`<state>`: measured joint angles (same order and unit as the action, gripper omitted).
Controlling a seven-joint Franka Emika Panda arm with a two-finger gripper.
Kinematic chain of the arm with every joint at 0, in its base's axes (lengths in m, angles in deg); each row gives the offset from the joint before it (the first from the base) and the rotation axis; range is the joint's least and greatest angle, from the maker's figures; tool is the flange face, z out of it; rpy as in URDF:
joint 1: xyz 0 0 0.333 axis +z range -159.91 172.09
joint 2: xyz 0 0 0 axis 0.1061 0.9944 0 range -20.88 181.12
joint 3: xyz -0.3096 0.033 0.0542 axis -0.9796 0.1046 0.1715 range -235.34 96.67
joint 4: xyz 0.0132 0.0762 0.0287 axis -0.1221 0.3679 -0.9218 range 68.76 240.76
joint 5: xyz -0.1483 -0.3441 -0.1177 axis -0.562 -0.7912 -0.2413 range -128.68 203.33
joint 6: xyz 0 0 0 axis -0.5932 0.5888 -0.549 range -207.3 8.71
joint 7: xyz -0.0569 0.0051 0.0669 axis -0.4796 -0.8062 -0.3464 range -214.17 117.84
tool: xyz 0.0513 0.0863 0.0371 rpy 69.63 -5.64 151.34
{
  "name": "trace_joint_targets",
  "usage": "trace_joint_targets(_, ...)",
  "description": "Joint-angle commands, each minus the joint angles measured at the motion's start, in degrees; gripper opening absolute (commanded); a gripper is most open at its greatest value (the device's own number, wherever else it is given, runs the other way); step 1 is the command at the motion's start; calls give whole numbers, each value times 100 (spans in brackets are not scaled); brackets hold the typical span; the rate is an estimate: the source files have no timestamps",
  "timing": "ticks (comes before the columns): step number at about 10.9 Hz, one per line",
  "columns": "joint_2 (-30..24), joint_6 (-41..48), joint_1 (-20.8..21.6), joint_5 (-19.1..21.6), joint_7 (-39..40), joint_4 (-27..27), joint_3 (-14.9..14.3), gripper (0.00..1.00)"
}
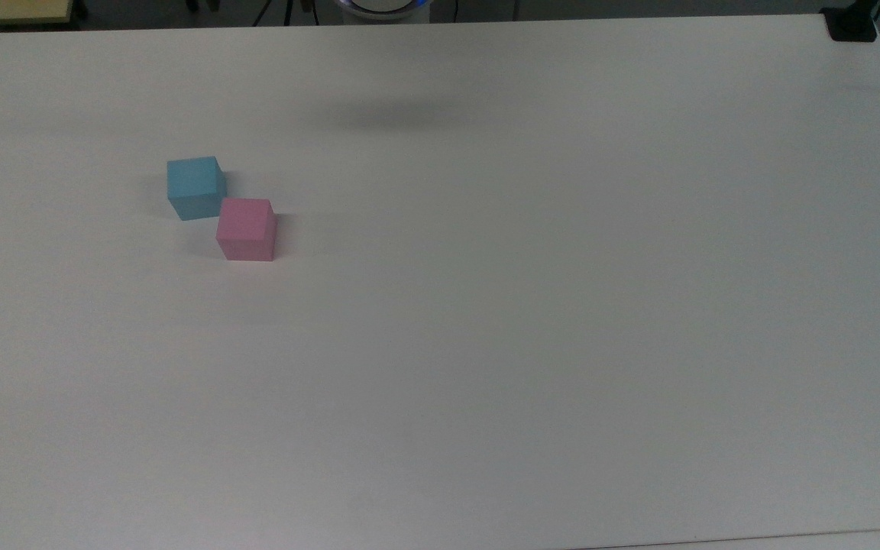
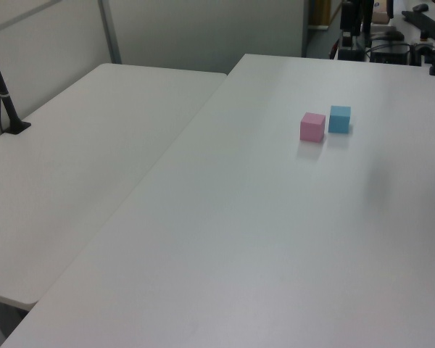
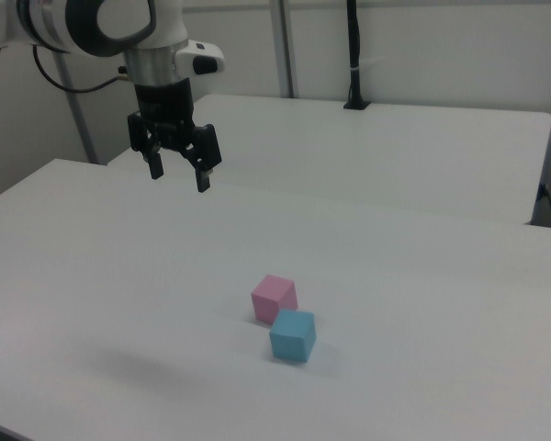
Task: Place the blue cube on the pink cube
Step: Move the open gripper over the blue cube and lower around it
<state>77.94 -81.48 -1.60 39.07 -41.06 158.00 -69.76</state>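
The blue cube [image 1: 195, 187] rests on the white table [image 1: 524, 305], corner to corner with the pink cube [image 1: 246, 228] at the top view's left. In the left view the pink cube [image 2: 312, 126] sits just left of the blue cube [image 2: 339, 119]. In the right view the blue cube [image 3: 292, 335] lies nearer the camera than the pink cube [image 3: 274, 298]. My gripper [image 3: 178, 178] hangs high above the table, up and to the right view's left of both cubes, open and holding nothing.
A second white table [image 2: 65, 167] adjoins at the left view's left, with a black post [image 2: 3, 94] clamped to it. A black clamp [image 1: 851, 23] sits at the top view's far right corner. Cables and equipment [image 2: 391, 43] stand beyond the left view's far edge.
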Motion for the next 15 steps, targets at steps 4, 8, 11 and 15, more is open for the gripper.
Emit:
trace_joint_targets(4, -125, -125, 49, 107, -104, 116, -28, 100)
trace_joint_targets(8, -125, -116, 57, 55, -51, 116, 33, 100)
trace_joint_targets(11, -125, 261, 23, -408, 297, 150, 34, 100)
trace_joint_targets(15, -98, 10, -600, -587, 2221, 817, -10, 100)
